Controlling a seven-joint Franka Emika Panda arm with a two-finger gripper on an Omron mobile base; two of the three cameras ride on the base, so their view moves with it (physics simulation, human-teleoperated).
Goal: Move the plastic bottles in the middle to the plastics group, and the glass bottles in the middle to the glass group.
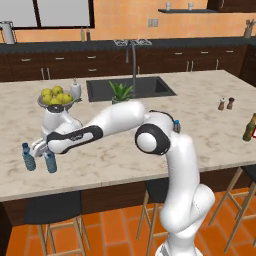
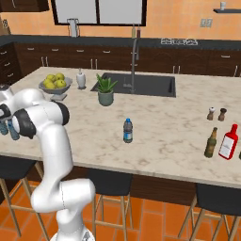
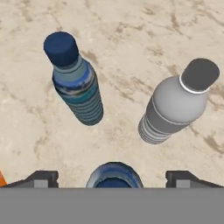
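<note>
**Jaws wide over the bottles at the counter's left end**

The gripper [image 3: 113, 177] hangs over the near left of the counter [image 1: 150, 150], jaws spread wide, gripping nothing; a blue-capped bottle [image 3: 113, 175] stands between them; just beyond stand a blue bottle [image 3: 78, 85] and a clear bottle [image 3: 175, 105]; a dark bottle [image 2: 127, 130] stands mid-counter; the brown glass bottle [image 2: 211, 142] stands far right beside a red bottle [image 2: 228, 142].

Beige, brown-veined marble desk [image 3: 131, 26]; ribbed blue-tinted bottle [image 3: 78, 87] with navy cap and blue label; ribbed clear whitish bottle [image 3: 173, 107] with grey-shaded cap; light blue bottle [image 3: 114, 176], blue-capped, at 6 o'clock.
</note>
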